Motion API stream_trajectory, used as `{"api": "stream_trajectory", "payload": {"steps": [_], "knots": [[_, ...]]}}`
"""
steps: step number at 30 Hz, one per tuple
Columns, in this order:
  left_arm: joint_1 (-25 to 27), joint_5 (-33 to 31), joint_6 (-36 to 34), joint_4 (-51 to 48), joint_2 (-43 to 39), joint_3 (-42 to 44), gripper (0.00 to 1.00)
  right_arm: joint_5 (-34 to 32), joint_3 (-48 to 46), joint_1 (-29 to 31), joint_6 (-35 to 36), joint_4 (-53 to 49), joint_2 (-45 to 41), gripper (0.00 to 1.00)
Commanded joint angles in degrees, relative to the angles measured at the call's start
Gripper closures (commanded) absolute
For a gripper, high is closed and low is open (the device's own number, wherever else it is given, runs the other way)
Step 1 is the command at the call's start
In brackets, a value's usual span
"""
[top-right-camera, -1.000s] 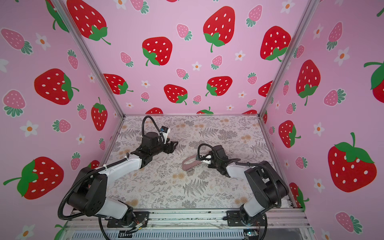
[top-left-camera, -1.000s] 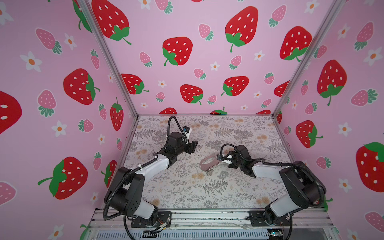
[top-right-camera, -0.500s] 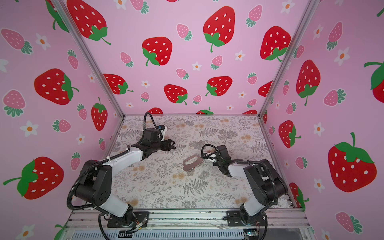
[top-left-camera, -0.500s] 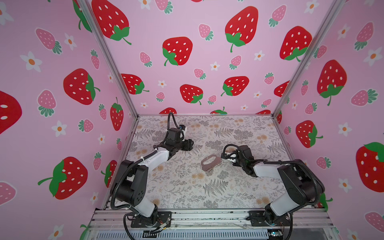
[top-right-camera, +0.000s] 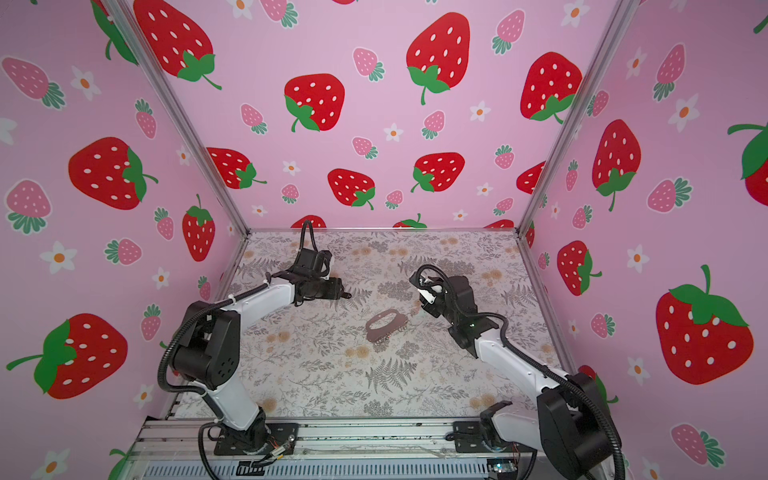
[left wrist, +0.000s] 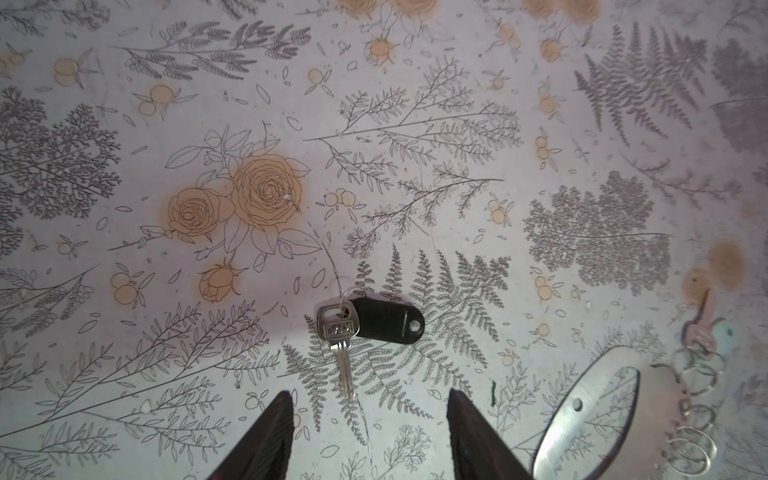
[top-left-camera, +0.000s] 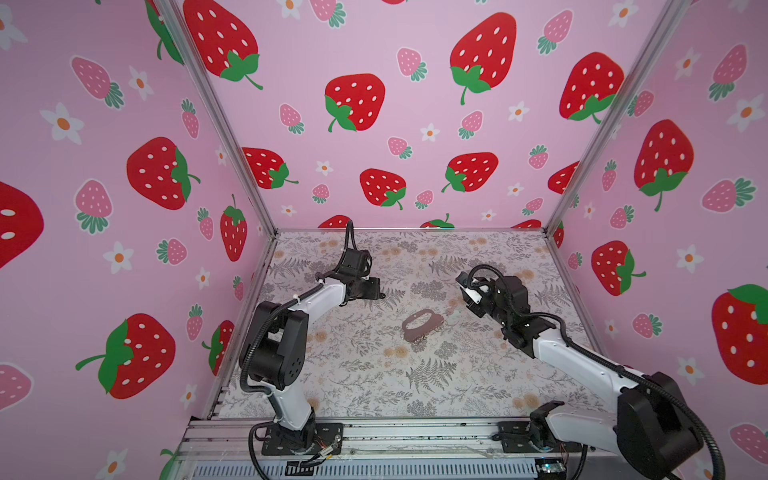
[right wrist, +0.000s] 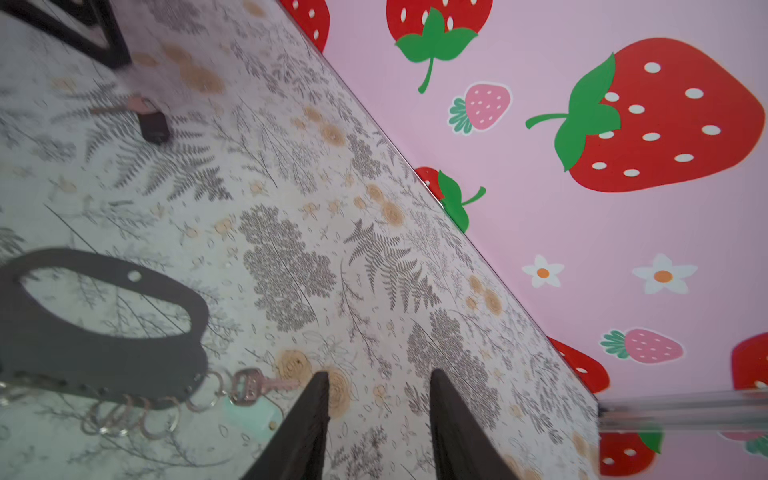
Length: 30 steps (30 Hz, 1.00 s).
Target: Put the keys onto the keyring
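Keys (left wrist: 337, 328) are lying on the surface (left wrist: 124, 166) near the keyring (left wrist: 656, 395).
Left tool (left wrist: 368, 392), spread, is hovering just in front of the black-tagged key (left wrist: 345, 361); right tool (right wrist: 377, 374), spread and empty, is hovering beside the mint-tagged key (right wrist: 245, 386).

Our left gripper (left wrist: 369, 399) stands open over the floral-printed tabletop (left wrist: 415, 83).
Just ahead lies a small silver metal key (left wrist: 337, 332), ringed to a black oval plastic tag (left wrist: 388, 326).

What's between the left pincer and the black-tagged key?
Nothing. The left wrist view shows only bare flowered table between the open left pincer and the silver key with its black tag.
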<state>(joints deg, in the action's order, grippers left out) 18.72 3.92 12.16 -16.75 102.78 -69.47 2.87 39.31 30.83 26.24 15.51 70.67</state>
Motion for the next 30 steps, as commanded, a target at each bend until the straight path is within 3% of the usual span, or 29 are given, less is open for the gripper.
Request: {"api": "stream_trajectory", "payload": {"steps": [1,6,12,17,21,25,30], "knots": [[1.54,-4.80,-0.53,-6.40,2.51,-5.89,0.41,9.36,2.78,-0.33,-9.50,-1.88,1.60,0.59],[1.67,-4.60,-4.88,-9.00,7.45,-11.99,0.56,12.98,2.90,-0.33,-11.70,-1.28,2.57,0.59],[0.62,-1.94,-11.11,-14.18,12.02,-18.24,0.58,14.55,1.94,-0.33,-10.42,-1.86,3.49,0.60],[0.31,-1.47,-14.25,-14.79,12.45,-18.15,0.58,16.66,0.35,-0.07,-10.38,-1.16,5.75,0.61],[-0.11,-0.29,-15.68,-13.71,11.00,-16.73,0.57,20.38,2.96,0.14,-14.41,-5.53,9.60,0.64],[-0.21,0.30,-16.77,-12.92,9.27,-15.13,0.57,22.34,3.37,2.34,-24.52,-6.38,13.14,0.68],[-0.11,2.14,-17.31,-10.20,7.20,-11.65,0.57,17.59,3.53,6.35,-31.74,-8.30,15.35,0.72]]}}
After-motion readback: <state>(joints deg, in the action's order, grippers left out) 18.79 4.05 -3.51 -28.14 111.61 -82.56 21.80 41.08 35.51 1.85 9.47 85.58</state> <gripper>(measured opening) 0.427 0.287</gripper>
